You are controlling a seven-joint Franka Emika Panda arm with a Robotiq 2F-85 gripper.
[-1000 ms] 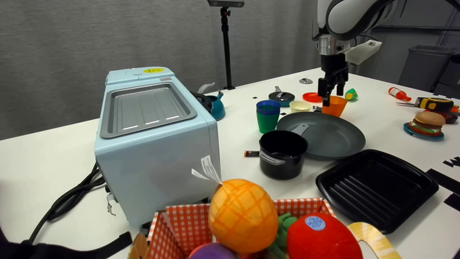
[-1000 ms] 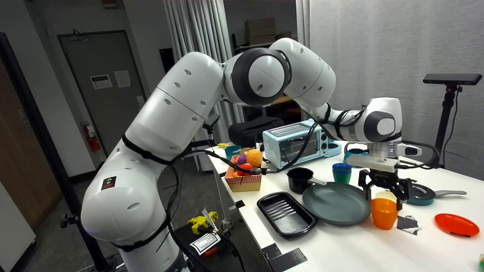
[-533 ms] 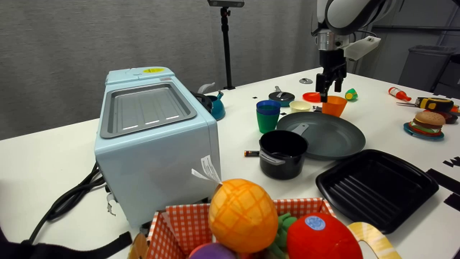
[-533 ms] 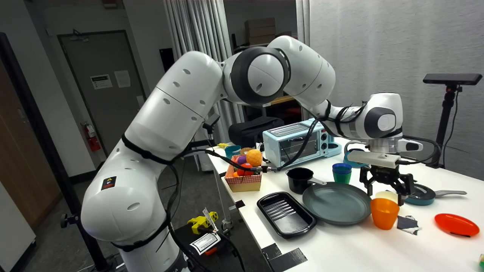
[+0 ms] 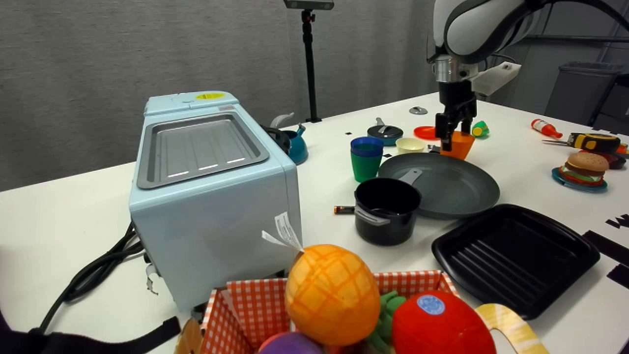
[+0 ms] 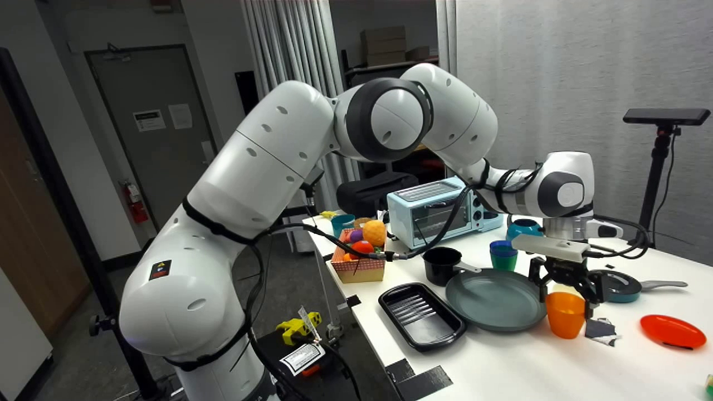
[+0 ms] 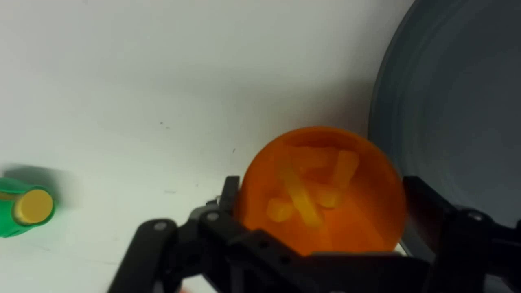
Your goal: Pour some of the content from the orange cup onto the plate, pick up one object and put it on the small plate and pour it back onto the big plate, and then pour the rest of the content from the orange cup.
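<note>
Bright orange tapered plastic cup: holding small yellow stick-like pieces, standing upright just beside the wide round dark grey plate on the flat white tabletop. Straddling the cup with the black two-fingered gripper, spreading wide around it, not yet gripping. Possibly catching the plate's rim when closing, through having one finger on the plate's side of the cup, and shoving the cup askew. Later, perhaps dumping everything at once by tilting too far, or scattering pieces across the tabletop by tilting short of the plate.
</note>
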